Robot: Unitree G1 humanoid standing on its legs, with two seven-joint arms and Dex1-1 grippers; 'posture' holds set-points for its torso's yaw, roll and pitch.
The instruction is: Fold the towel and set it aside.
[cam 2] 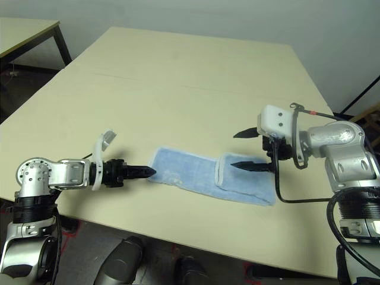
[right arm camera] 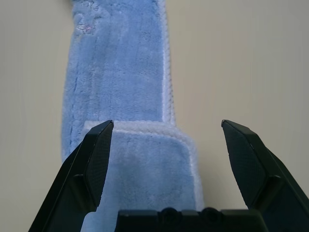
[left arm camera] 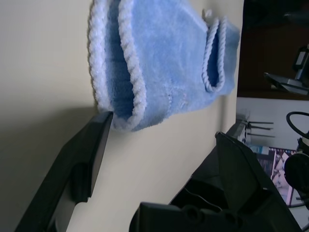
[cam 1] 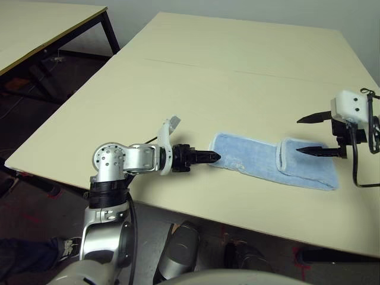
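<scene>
The towel [cam 1: 255,160] lies on the table [cam 1: 178,77] near its front edge. It is a light-blue strip with white edging, folded lengthwise, and its right end is doubled back over itself [cam 1: 306,169]. My left gripper [cam 1: 211,157] lies low at the towel's left end. It is open, and in the left wrist view one fingertip [left arm camera: 101,123] meets the towel's edge [left arm camera: 130,104]. My right gripper [cam 1: 304,135] is open above the doubled right end. One finger [cam 2: 249,165] is over the fold, the other [cam 2: 246,133] over bare table beyond it. Neither gripper holds anything.
The table's front edge [cam 1: 178,209] runs close below the towel, with dark floor beyond it. A second table [cam 1: 47,29] stands at the back left across a gap. The tabletop behind the towel is bare and wide.
</scene>
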